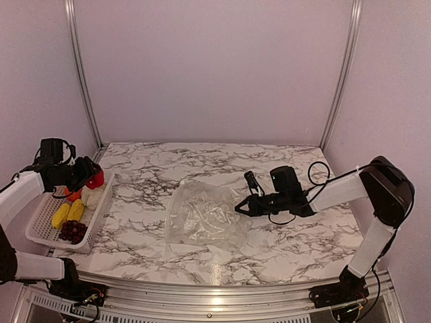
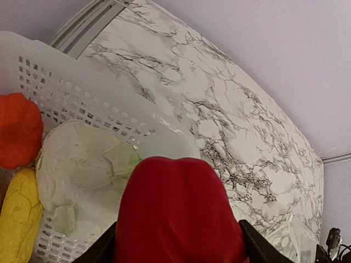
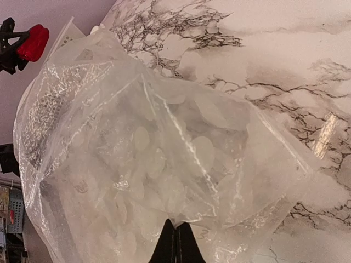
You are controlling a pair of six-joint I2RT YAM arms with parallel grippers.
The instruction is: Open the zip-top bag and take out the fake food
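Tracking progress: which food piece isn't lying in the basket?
The red one, gripped in the left hand; the yellow, orange, white and grape pieces lie in the basket.

Robotics lab test cell: marble-patterned worktop (image 1: 269, 161), plain pale enclosure walls (image 1: 215, 67), aluminium frame rails (image 1: 340, 74), two bolted arms.

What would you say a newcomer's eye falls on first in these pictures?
Probably the bright red piece, clamped in the left gripper over the rim of the white basket at the left edge of the marble table; the other fake food lies inside the basket. Next comes the crinkly zip-top bag, lying mid-table and apparently empty, its right edge pinched by the right gripper.
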